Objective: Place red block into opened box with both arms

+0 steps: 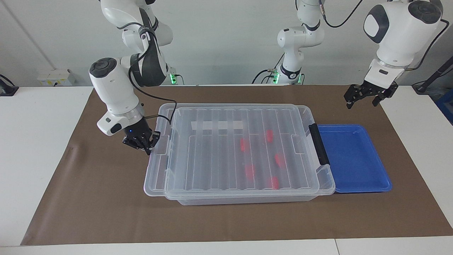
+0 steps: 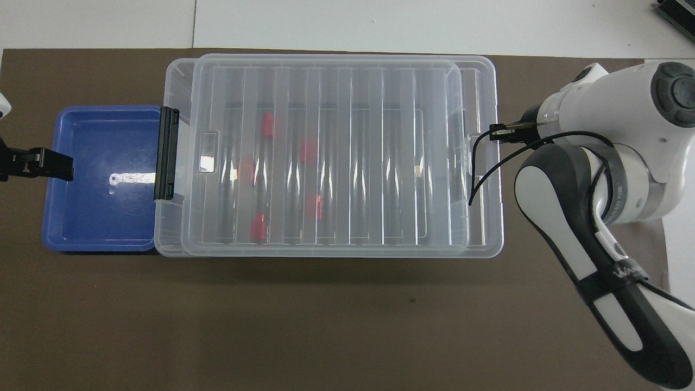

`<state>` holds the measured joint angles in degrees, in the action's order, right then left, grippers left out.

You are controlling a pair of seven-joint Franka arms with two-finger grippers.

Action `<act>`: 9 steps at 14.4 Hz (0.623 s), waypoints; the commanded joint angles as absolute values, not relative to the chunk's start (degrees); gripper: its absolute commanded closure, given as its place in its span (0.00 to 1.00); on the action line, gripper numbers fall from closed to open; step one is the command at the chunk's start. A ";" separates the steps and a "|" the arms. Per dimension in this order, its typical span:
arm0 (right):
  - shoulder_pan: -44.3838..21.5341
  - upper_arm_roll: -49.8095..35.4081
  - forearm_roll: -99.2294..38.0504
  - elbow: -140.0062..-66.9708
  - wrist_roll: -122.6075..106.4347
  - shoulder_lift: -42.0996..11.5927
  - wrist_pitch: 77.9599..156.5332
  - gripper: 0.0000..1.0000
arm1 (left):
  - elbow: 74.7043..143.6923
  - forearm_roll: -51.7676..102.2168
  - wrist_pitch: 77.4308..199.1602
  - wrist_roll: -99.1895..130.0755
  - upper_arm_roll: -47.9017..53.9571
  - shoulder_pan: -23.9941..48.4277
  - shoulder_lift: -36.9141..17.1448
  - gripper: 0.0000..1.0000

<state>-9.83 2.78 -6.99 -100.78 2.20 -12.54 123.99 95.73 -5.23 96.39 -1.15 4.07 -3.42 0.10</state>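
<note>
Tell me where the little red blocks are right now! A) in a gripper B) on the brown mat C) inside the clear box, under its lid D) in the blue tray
C: five red blocks show through the ribbed lid inside the clear box, while the blue tray beside it holds none.

Five red blocks (image 1: 270, 136) under ribbed clear lid (image 1: 226, 148), blue tray (image 1: 354, 159), brown mat (image 1: 106, 212)
</note>
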 commanded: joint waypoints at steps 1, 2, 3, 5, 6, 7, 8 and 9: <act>-9.93 2.46 -8.88 -102.22 2.55 -11.95 124.63 1.00 | 96.68 -4.57 96.77 -1.93 3.87 -3.34 1.06 0.00; -9.93 2.37 -8.96 -102.22 2.55 -11.95 124.63 1.00 | 96.68 -4.57 96.68 -1.93 3.87 -3.34 1.14 0.00; -9.93 2.20 -10.18 -102.48 2.55 -11.87 124.54 1.00 | 96.59 -4.57 96.42 -1.93 3.87 -3.34 1.06 0.00; -9.93 2.20 -13.88 -102.74 2.20 -11.78 124.54 1.00 | 96.50 -4.40 96.07 -2.20 4.04 -3.51 1.14 0.00; -9.93 2.20 -14.06 -102.74 2.20 -11.78 124.54 1.00 | 96.68 -3.26 95.89 -2.20 4.04 -3.60 1.14 0.00; -9.93 2.20 -14.15 -102.74 2.37 -11.78 124.45 1.00 | 96.68 -1.34 96.24 -2.11 3.87 -3.95 1.14 0.00; -9.93 2.20 -14.15 -102.74 2.46 -11.78 124.37 1.00 | 96.68 0.16 96.41 -1.94 3.87 -4.13 1.14 0.00; -9.93 2.20 -14.24 -102.92 2.46 -11.60 124.19 1.00 | 96.77 1.83 96.50 -1.41 3.78 -4.22 1.14 0.00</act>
<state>-10.05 2.77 -12.48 -101.36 2.20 -12.53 123.97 95.73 -1.05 96.31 -1.19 3.87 -3.53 0.10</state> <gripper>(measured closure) 0.991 0.000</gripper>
